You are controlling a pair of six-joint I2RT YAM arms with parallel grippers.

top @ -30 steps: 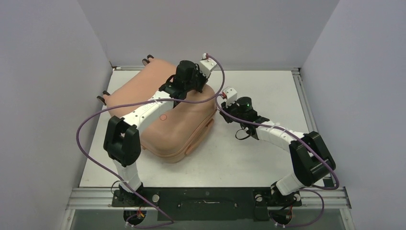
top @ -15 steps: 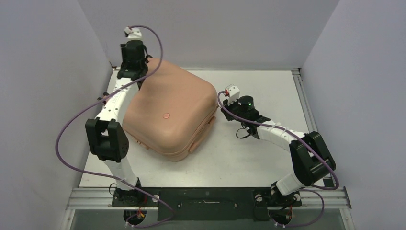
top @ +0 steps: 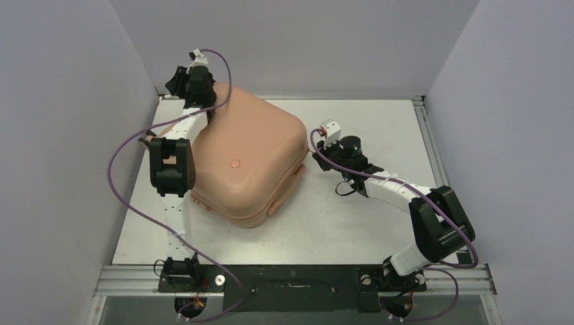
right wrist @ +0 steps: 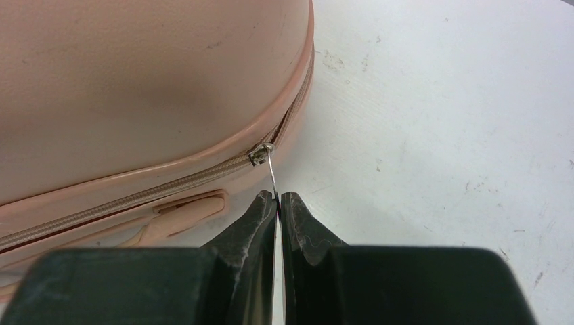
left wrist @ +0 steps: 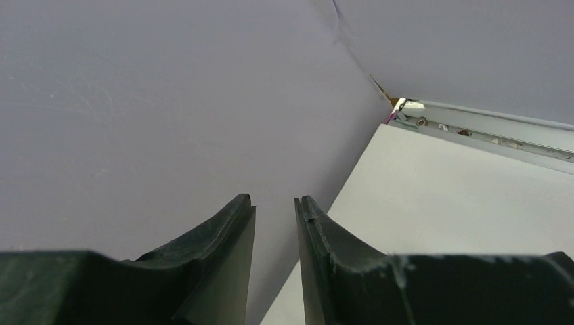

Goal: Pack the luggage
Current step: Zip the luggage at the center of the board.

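The left arm [top: 183, 128], laid across the lid of the suitcase [top: 250, 145] a second ago, has been lifted off it and swung out to the far left corner of the tabletop [top: 379, 122]. The left hand [top: 174, 81], earlier set on the far right part of the lid, is now held beside the left wall [top: 68, 101] and pointed into that corner. Its fingers [left wrist: 227, 233], shut a second ago, are now parted by a narrow gap, with nothing between them. In the last half second the elbow [top: 169, 169] has been drawn in toward the suitcase, and the purple cable [top: 116, 166] has been pulled into a tighter loop.
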